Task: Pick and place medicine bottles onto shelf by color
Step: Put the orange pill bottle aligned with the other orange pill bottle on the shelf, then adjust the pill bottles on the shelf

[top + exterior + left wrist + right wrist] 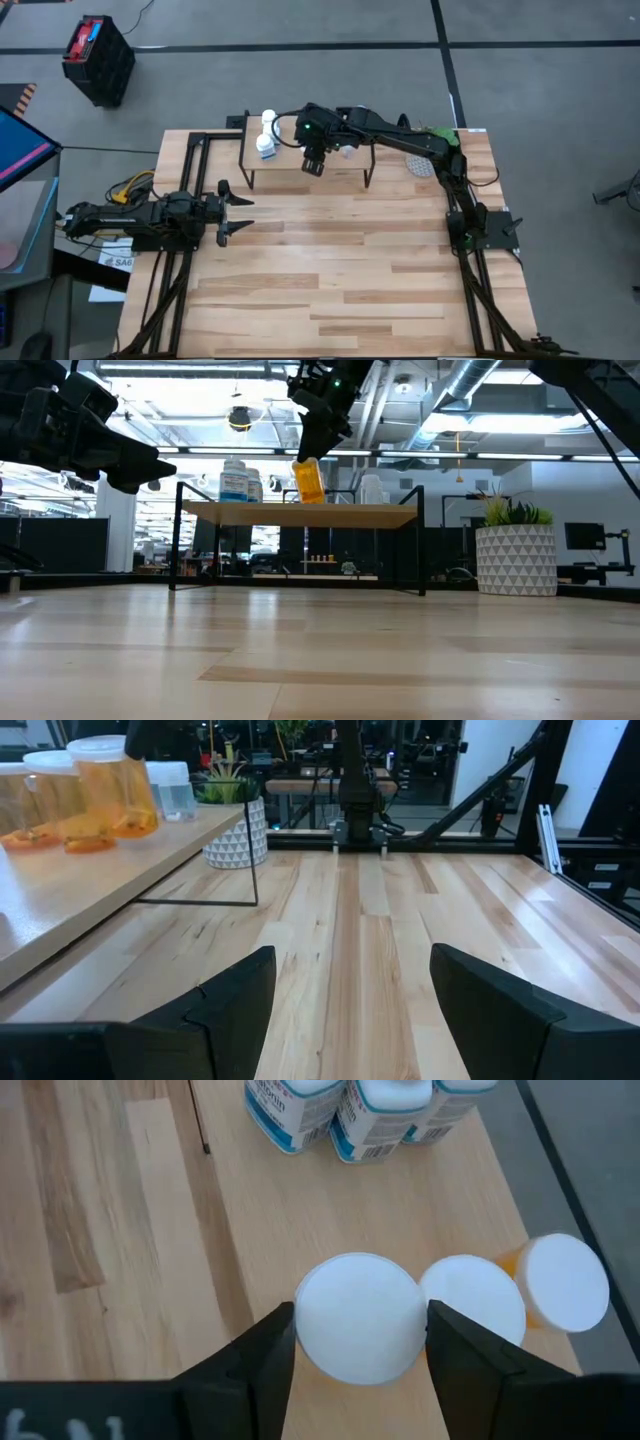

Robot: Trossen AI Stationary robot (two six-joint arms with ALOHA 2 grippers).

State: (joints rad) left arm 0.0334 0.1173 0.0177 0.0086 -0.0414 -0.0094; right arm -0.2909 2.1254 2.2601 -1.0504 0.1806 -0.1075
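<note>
High view: right gripper (314, 160) reaches left over the shelf (355, 160), white bottles (267, 135) grouped at its left end, so colors stay sorted; left gripper (228, 210) waits spread, near-left on the table

Low view: orange bottle (310, 481) hangs tilted just above the shelf top, likely mid-placement

Right wrist: fingers pinch its white cap (360, 1318) beside two more orange bottles (520, 1295)

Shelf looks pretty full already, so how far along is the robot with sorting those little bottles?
Well along, it seems. Three white bottles stand together on the shelf, two orange bottles farther along. The right claw is shut on a third orange bottle, tilted just above the shelf. One clear bottle shows there; others I can't count. The left claw waits open.
</note>
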